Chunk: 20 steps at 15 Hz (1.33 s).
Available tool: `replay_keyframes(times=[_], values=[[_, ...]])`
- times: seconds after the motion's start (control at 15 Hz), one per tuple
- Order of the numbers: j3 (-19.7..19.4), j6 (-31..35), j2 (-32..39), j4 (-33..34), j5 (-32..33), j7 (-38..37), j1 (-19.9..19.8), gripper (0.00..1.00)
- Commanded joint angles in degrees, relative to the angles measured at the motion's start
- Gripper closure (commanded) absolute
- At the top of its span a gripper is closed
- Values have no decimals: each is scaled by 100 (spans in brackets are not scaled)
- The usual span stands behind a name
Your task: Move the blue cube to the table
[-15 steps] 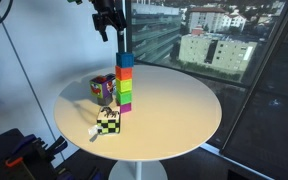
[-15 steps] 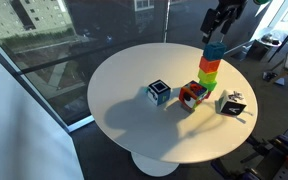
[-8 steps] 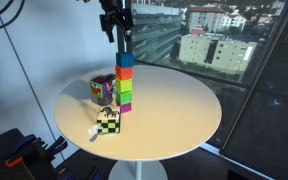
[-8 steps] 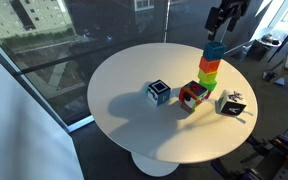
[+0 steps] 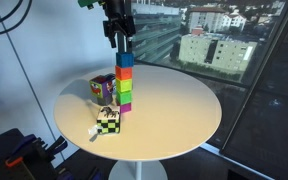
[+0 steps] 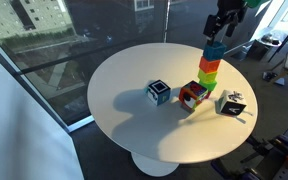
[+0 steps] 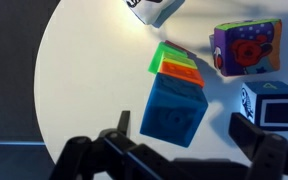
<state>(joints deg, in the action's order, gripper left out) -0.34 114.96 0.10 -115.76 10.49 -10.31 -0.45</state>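
Your gripper was hanging right over the tower near the top middle of the frame. The wrist view showed its jaws spread wide with nothing in them. The fingers sat low in that frame, one either side of the blue cube, and there was clear daylight on both sides.

The blue cube was the top block of the stack, sitting on the orange cube, with the yellow cube below that. In an exterior view it was up at the right edge of the table, again as the top block.

Handling-wise, my guess was a light, rigid block with smooth faces, so probably a bit slick but nothing you could crush. I'd have pinched two opposite flat sides around mid-height, not the corners.

One thing bugged me. From the wrist the cube looked turned a little against the line between your fingers, so a small wrist twist before closing seemed smart. A skewed pinch could spin it or nudge the whole tower over. The cream top had plenty of bare space toward the lower left of the wrist frame.
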Motion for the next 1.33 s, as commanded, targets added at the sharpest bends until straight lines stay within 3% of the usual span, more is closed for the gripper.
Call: replay_keyframes(times=[0.0,0.53,0.6,0.67,0.93,1.27], values=[[-11,31,59,19,80,-168,-4,0],[-49,80,180,-75,88,-225,-10,0],[-56,94,196,-85,93,-247,-9,25],[-62,104,206,-98,103,-255,-8,27],[-81,97,253,-99,103,-306,-6,60],[-120,46,277,125,-36,-334,-38,67]])
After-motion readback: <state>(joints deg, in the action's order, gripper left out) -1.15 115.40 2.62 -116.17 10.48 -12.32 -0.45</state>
